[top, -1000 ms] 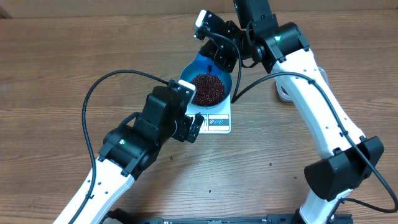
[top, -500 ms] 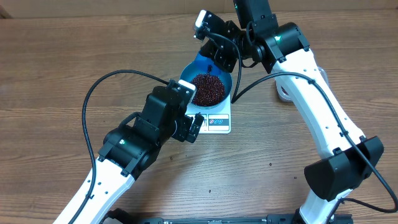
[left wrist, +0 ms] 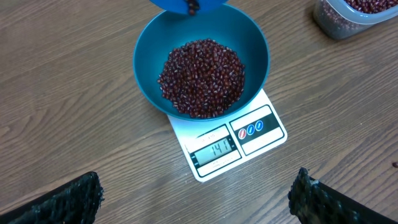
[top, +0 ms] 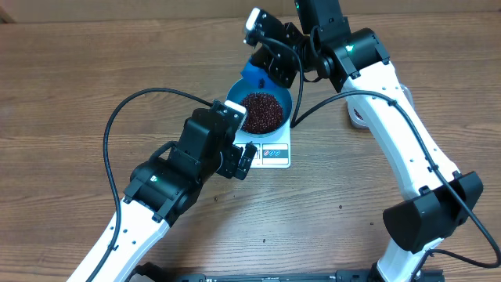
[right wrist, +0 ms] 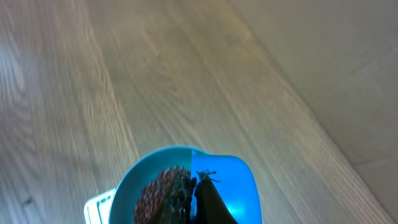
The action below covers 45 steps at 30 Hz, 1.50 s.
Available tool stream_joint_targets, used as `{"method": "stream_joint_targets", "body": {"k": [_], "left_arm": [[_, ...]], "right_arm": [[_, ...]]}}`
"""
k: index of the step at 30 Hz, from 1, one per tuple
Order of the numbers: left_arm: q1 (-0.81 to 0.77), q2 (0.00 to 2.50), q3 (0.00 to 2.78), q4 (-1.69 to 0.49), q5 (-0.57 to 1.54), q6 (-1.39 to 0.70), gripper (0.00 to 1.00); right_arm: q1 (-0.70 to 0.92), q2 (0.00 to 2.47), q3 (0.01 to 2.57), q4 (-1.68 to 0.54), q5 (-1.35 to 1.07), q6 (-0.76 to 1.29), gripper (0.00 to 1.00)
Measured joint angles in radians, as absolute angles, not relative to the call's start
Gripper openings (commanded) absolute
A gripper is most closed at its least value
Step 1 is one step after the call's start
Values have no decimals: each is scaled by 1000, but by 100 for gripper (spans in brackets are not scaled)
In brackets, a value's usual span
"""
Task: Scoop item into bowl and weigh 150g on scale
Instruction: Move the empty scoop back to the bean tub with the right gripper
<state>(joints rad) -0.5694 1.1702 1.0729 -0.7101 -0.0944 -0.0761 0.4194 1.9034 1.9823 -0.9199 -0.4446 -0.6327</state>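
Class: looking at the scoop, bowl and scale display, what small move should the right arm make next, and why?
Probably lift the emptied blue scoop away from the blue bowl, toward the tub on the right: the scale display seems to read 141, short of target, and no beans show in the scoop.

The small blue scoop point(top: 254, 72) overhangs the far rim of the round deep blue bowl point(left wrist: 149, 62). The left gripper point(left wrist: 196, 202) stands near-left of it. The clear plastic tub point(left wrist: 351, 15) stands right. The wooden table point(top: 78, 78) is free far left.
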Motion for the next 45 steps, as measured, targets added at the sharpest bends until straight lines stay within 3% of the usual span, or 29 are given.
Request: {"method": "stream_joint_targets", "body": {"k": [6,13,19,28,45], "left_arm": [[-569,1170,1073,-710,-94,-76,100],[-569,1170,1073,-710,-94,-76,100],[-569,1170,1073,-710,-94,-76,100],[-569,1170,1073,-710,-94,-76,99],[-569,1170,1073,-710,-94,-76,99]], "right_arm": [[383,1903,1982,-817,-445,-450,4],[233,1903,1982,-833,-548,-262,4],[145,1903,1982,-923,-645,-204,4],[138,1903,1982,-951,-719,-184,4],[-54,1903,1982,-1011,-439,-41,4]]}}
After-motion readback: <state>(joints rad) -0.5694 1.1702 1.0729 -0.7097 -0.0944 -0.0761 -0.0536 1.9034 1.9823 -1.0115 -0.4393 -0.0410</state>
